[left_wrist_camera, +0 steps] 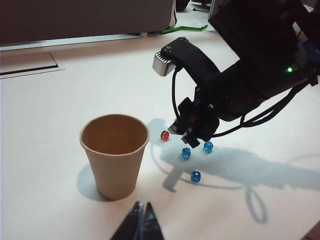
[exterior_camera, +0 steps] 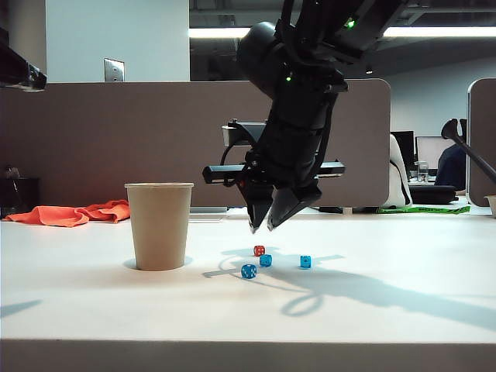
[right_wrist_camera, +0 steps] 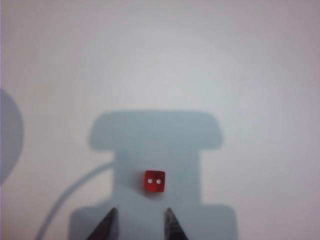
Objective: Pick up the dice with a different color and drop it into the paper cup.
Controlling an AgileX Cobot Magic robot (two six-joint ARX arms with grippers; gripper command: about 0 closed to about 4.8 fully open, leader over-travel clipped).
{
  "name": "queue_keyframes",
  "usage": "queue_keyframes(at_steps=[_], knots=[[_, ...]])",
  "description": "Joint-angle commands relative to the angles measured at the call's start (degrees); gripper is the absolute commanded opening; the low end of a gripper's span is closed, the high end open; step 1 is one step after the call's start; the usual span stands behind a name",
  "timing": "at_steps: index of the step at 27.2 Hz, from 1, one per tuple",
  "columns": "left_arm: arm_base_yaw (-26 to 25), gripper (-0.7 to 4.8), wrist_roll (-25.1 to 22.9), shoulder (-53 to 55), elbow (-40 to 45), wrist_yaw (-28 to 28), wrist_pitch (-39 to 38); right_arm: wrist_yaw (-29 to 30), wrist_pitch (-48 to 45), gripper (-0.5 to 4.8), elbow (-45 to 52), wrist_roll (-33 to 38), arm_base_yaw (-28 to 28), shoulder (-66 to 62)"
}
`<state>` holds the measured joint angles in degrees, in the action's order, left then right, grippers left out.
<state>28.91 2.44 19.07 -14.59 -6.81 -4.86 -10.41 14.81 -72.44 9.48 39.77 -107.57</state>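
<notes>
Right gripper [exterior_camera: 263,226] hangs above the table [exterior_camera: 387,310], tips spread apart, nothing between them. Red die [right_wrist_camera: 154,182] lies on table just below/ahead of tips, w/ three blue dice [exterior_camera: 265,260] close by. Paper cup [exterior_camera: 159,225] upright, apart from dice. Left gripper [left_wrist_camera: 141,214] high up, away from cup, tips pressed together, empty.

Your right arm reaches down steeply over the table, its right gripper [exterior_camera: 263,225] pointing down and hanging above the surface — jaws parted, nothing between them. Your left gripper [left_wrist_camera: 141,220] sits high and apart, fingertips pressed together — also empty.
</notes>
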Motion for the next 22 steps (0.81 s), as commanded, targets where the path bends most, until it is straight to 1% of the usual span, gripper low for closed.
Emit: queue_keyframes(at_steps=[1,3,5,6,22], knots=[[-0.13,-0.06,0.2,0.04,-0.37,0.17,1.2,0.02,-1.07,1.22,-0.15,0.22,0.15,0.2],[-0.13,-0.06,0.66,0.04,-0.37,0.17,1.2,0.02,-1.33,1.25,-0.15,0.2,0.15,0.2],[-0.13,-0.06,1.49,0.04,-0.37,0.17,1.25,0.02,-1.57,1.76,-0.15,0.2,0.15,0.2],[-0.13,-0.06,1.46,0.04,-0.37,0.17,1.27,0.02,-1.7,1.92,-0.15,0.2,0.15,0.2],[-0.13,-0.06,1.46,0.04,-0.37,0.17,1.27,0.26,-3.15,1.89,-0.15,0.2,0.15,-0.04]])
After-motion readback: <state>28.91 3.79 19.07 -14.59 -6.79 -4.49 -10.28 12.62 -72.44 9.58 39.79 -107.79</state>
